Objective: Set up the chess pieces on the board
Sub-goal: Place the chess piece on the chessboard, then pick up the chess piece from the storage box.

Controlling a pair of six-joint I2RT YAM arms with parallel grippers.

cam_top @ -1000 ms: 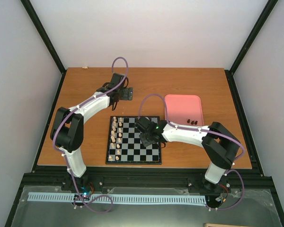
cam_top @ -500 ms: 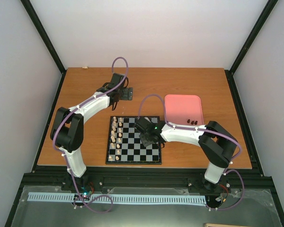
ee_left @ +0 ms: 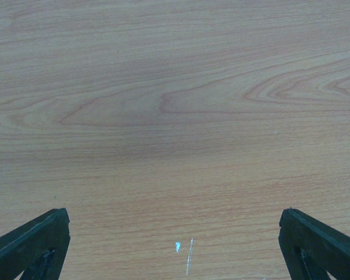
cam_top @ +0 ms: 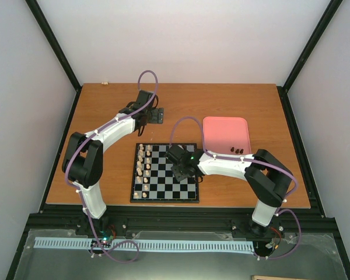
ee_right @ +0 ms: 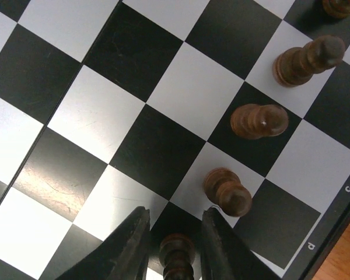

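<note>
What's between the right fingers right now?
A dark chess piece stands between the right fingers, on the board, in the right wrist view. Whether they grip it is unclear.

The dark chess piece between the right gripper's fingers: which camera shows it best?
The right wrist view: the dark chess piece stands close up on the board, between the fingers of the right gripper. In the top external view that gripper hides it. The left wrist view shows just the wooden table.
</note>
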